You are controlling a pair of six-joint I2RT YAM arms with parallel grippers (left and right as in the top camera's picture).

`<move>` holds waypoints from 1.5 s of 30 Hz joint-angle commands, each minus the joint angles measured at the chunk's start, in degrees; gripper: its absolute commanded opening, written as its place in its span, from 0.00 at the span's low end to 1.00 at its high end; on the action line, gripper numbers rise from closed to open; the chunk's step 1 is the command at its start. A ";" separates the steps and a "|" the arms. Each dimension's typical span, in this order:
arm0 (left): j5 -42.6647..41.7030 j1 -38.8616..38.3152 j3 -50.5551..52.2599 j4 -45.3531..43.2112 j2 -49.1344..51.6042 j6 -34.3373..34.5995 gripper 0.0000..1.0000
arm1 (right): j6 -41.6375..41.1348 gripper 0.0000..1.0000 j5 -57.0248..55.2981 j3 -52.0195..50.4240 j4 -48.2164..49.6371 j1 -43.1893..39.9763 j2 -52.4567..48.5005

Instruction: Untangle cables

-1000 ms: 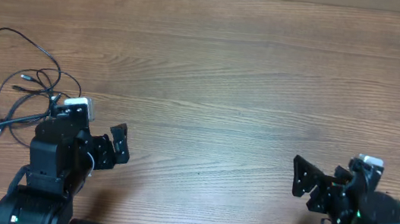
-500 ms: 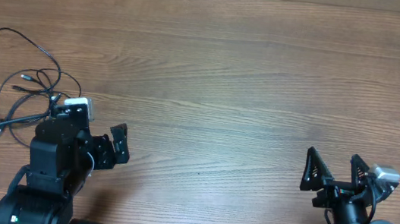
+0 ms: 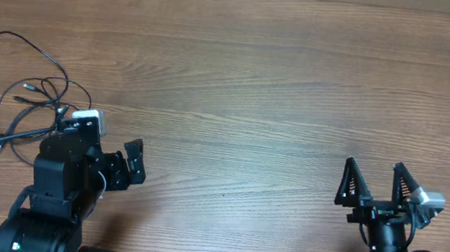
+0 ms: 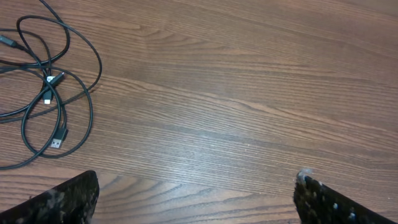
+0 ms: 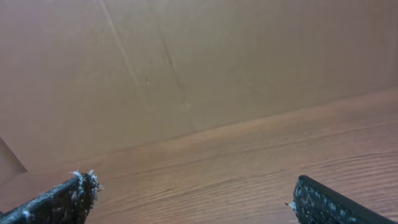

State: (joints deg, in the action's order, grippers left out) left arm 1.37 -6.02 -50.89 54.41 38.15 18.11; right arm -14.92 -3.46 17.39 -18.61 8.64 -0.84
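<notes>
A wood-grain table (image 3: 257,78) runs back to a plain brown cardboard wall (image 5: 186,56).

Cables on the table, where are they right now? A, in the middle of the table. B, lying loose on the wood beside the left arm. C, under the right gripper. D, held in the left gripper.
B: the cables lie in a loose tangle on the left side of the table, and the left gripper is open and holds nothing.

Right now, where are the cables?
In the overhead view, the cables lie tangled near the left edge of the table, just beyond the left arm.
</notes>
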 commanded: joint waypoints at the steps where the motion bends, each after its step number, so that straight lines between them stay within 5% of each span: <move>1: 0.33 -0.44 0.26 -0.20 0.00 0.76 1.00 | 0.46 1.00 -2.16 -0.31 0.55 -0.26 0.68; 10: 0.33 -0.44 0.26 -0.20 0.00 0.76 1.00 | 0.44 1.00 -4.09 -4.81 5.14 -2.56 0.68; 18: 0.33 -0.44 0.26 -0.20 0.00 0.76 1.00 | 0.42 1.00 -0.66 -16.98 24.26 -5.53 0.68; 24: 0.33 -0.44 0.26 -0.20 0.00 0.76 0.99 | 4.13 1.00 -1.36 -16.94 24.02 -7.19 0.70; 30: 0.33 -0.44 0.26 -0.20 0.00 0.76 1.00 | 12.24 1.00 1.75 -16.96 13.84 -7.43 0.70; 45: 0.33 -0.44 0.26 -0.20 0.00 0.76 1.00 | 12.66 1.00 1.64 -16.94 13.94 -7.43 0.68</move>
State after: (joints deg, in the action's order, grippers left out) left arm 1.37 -6.02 -50.87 54.41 38.15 18.11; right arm -2.87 -2.09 1.04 -5.08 1.48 -0.62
